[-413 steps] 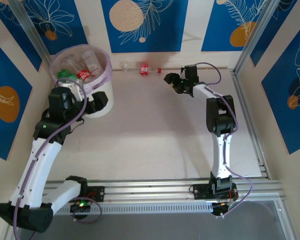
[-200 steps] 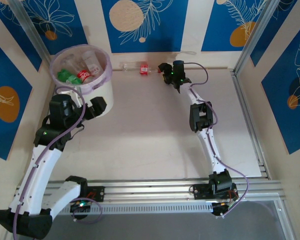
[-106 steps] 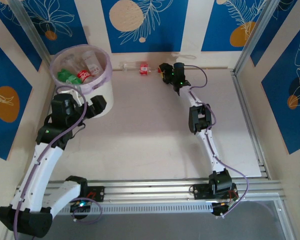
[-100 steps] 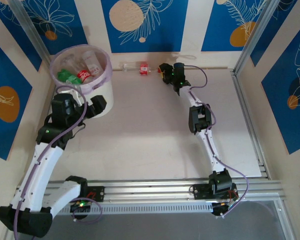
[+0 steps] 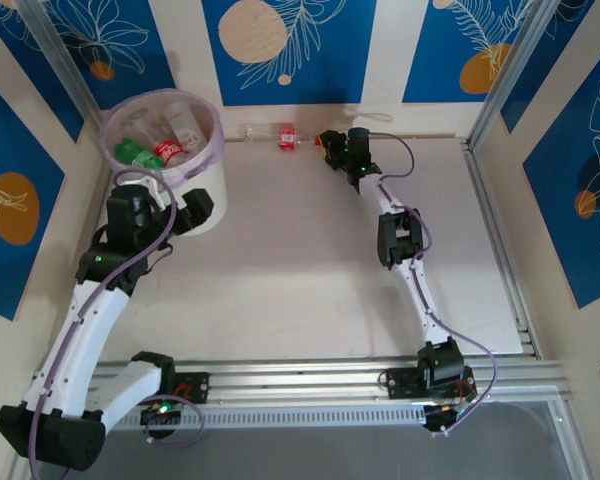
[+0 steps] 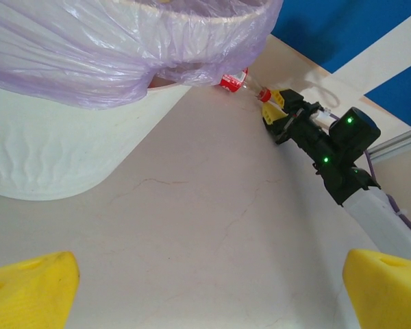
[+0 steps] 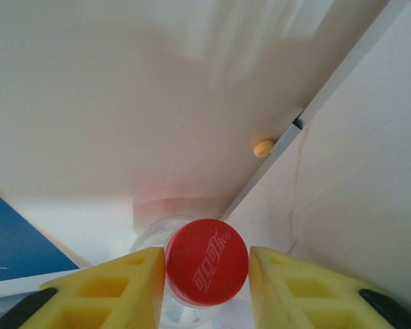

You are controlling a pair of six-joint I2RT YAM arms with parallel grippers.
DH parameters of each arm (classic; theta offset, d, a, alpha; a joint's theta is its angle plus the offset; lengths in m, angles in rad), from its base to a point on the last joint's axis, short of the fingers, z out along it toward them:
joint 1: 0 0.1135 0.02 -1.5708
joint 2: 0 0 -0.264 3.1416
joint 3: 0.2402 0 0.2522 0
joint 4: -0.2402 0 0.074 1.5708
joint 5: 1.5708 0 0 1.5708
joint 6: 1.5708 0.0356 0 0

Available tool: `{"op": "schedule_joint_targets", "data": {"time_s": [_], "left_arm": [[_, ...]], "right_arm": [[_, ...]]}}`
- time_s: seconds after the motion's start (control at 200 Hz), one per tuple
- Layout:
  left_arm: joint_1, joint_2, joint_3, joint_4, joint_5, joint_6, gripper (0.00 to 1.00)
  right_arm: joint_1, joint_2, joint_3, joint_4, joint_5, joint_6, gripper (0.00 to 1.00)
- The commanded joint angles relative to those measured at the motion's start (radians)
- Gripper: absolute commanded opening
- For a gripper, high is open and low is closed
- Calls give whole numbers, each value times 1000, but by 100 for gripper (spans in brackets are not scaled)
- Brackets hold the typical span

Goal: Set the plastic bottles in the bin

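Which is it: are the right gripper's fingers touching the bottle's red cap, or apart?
Touching. The right wrist view shows both yellow fingers of the right gripper pressed against the red cap, no gap.

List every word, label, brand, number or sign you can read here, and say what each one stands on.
Nothing can be read for certain.
On the red cap of the bottle by the back wall: white outlined lettering, too stylised and soft to read.
On the wall bottle's red label: print too small to read.
On the red-labelled bottle in the bin: print too small to read.
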Motion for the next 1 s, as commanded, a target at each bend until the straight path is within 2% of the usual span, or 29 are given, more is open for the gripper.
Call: {"op": "schedule_joint_targets", "data": {"time_s": [0.0, 0.105, 0.215, 0.27, 0.5, 0.655, 0.82, 0.995], "left_arm": [[-7, -7, -8, 20, -25, -1, 99], [-8, -8, -11, 19, -27, 1, 99], [-7, -8, -14, 21, -29, 0, 99], [-7, -7, -18, 24, -27, 0, 99], [-5, -9, -26, 27, -33, -5, 99], [-5, -9, -30, 34, -31, -12, 99], [-6, -13, -29, 33, -37, -13, 99], [-6, -28, -30, 30, -39, -17, 99]], "right_arm": [[16, 87, -22, -115, 13, -11, 35], [15, 89, -23, -107, 3, -16, 37], [16, 96, -37, -53, -31, 3, 54], [19, 100, -44, -24, -38, 23, 58], [42, 111, -35, -45, -32, 57, 58], [63, 97, -17, -139, -16, 62, 59], [88, 34, -91, -194, 32, 89, 59], [121, 2, -154, -170, 58, 143, 59]]}}
